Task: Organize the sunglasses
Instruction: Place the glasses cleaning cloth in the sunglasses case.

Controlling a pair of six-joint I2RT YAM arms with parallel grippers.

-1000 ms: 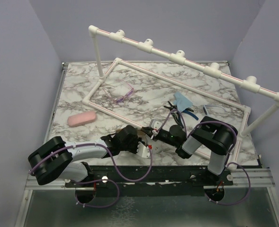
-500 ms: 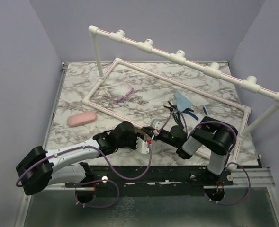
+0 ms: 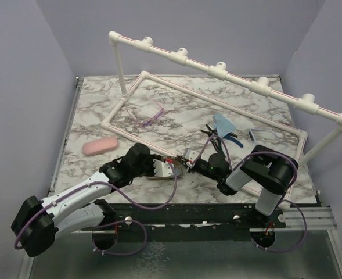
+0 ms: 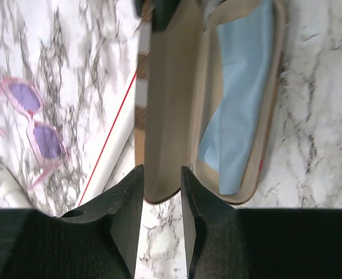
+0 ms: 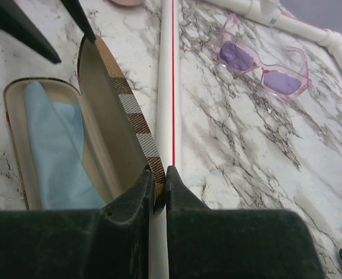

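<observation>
The pink-framed sunglasses lie on the marble inside the pipe frame; they also show in the left wrist view and the right wrist view. The blue-framed sunglasses lie at the right. A brown plaid case stands open between my grippers, with a blue cloth inside. My right gripper is shut on the rim of its raised lid. My left gripper is open, its tips at the lid's near end without pinching it.
A white pipe of the rack's base runs right beside the case. A pink case lies at the left. Black-and-blue pliers and a blue cloth lie behind my right arm. The tall pipe rail spans the back.
My left arm has stretched out and its gripper has drawn back left from the case. The open case now shows between the grippers. My right gripper has kept its hold.
</observation>
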